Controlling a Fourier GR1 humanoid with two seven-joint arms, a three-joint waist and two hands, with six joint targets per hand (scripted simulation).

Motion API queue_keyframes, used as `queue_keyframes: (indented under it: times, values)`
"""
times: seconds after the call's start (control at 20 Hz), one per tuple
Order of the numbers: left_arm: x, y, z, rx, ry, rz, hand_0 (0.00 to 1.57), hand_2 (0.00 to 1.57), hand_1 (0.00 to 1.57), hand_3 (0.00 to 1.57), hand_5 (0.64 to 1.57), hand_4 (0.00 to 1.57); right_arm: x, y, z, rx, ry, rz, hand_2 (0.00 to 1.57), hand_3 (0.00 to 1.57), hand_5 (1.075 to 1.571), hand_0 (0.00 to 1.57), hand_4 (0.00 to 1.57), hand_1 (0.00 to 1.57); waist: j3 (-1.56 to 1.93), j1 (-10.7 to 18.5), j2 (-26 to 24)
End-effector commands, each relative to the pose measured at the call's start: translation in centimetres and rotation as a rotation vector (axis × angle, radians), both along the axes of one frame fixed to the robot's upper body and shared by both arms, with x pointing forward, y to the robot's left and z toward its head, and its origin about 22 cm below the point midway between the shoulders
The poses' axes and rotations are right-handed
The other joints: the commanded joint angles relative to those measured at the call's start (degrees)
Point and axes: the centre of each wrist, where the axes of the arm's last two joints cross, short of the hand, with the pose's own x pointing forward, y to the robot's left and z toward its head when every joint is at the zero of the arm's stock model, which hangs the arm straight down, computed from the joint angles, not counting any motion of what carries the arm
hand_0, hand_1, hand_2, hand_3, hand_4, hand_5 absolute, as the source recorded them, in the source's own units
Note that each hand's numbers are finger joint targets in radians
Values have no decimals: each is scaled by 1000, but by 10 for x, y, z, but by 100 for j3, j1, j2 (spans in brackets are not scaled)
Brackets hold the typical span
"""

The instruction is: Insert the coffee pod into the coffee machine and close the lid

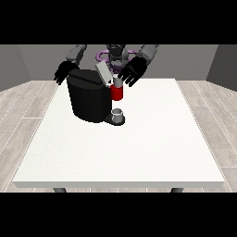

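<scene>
The pod (116, 81) is only partly in the red holder (117, 93) at the black machine's (90, 99) front, under the raised grey lid (104, 73). The hand at the view's right (133, 71) holds the pod over the holder. The hand at the view's left (65, 71) hangs behind the machine, fingers relaxed, above the white tabletop (139, 148).

No text, label, brand, number or sign can be read anywhere.

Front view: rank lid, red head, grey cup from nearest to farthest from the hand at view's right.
From the hand at the view's right:
1. Raised grey lid, beside it, towards the view's left.
2. Red brew head, just below it.
3. Small grey cup, lowest, on the machine's base.
</scene>
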Motion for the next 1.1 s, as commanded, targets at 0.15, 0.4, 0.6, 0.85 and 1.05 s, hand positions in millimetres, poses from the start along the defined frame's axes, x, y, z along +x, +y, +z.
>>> queue_keyframes:
  times: [0.15,0.4,0.6,0.85,1.05]
  values:
    - [1,-14,-6,6,53,-46,1260,1298,1260,1208,1571,511,-7,-14,-17,19,37,-16,0,0,1571,0,530,0,0,77,-171]
    - [0,2,5,13,-3,-24,1185,1264,1185,1195,1571,497,-4,-11,-9,25,-17,-14,0,0,1571,0,518,0,0,17,145]
    - [-1,4,-31,23,54,-9,1190,1269,1190,1201,1571,515,-19,-10,-19,29,41,-10,0,0,1571,0,538,0,-1,-43,-199]
    - [1,16,14,19,14,19,1184,1248,1184,1186,1571,488,-5,-2,3,27,-17,0,0,0,1571,0,462,0,-2,-168,177]
    - [3,-14,-9,25,60,-39,1236,1279,1236,1197,1571,487,-9,-12,-23,42,-9,-26,0,0,1571,0,448,0,1,71,58]
